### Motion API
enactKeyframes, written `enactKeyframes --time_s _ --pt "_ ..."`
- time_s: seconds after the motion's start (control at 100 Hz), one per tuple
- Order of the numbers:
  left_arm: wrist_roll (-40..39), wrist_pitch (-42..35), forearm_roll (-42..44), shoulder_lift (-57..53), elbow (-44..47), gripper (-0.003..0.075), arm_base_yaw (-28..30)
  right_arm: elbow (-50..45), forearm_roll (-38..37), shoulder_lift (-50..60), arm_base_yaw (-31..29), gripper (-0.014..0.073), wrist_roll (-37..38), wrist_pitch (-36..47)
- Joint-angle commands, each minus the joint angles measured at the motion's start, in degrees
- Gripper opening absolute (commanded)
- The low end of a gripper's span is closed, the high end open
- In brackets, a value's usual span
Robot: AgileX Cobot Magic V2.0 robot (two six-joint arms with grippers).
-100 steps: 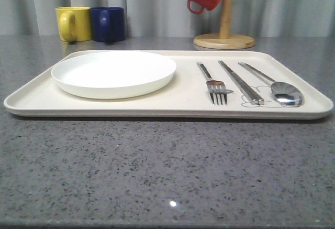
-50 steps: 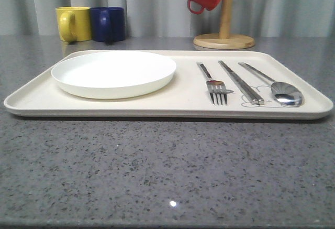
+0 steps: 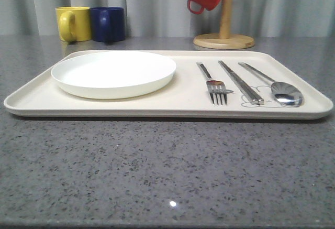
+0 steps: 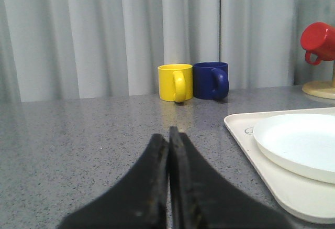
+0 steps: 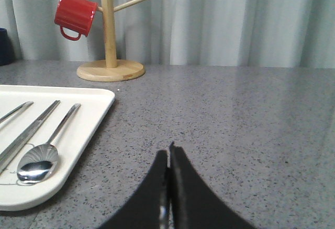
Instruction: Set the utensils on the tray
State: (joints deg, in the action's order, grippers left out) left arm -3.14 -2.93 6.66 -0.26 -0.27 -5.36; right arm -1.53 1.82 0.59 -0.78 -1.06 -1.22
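From the front, the shiny fork (image 3: 216, 86), flat chopsticks (image 3: 241, 83) and round-bowled spoon (image 3: 277, 88) lie side by side on the cream tray (image 3: 104, 106), so the placing looks finished; nothing more seems called for. The left wrist view shows the left gripper (image 4: 168, 137) pressed together over bare table. The right wrist view shows the right gripper (image 5: 168, 158) likewise closed, empty, beside the tray.

No readable text, only illegible grey marks on the tray (image 3: 183, 100)
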Motion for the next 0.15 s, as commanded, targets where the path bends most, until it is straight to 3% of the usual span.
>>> enactKeyframes --time_s 0.0,0.14 --pt "-0.7 -4.1 -0.1 -1.9 2.5 -0.0018 0.2 1.0 0.2 1.3 -0.3 -0.0068 -0.4 5.0" --pt "-0.7 -4.1 -0.1 -1.9 2.5 -0.0018 0.2 1.0 0.2 1.3 -0.3 -0.0068 -0.4 5.0"
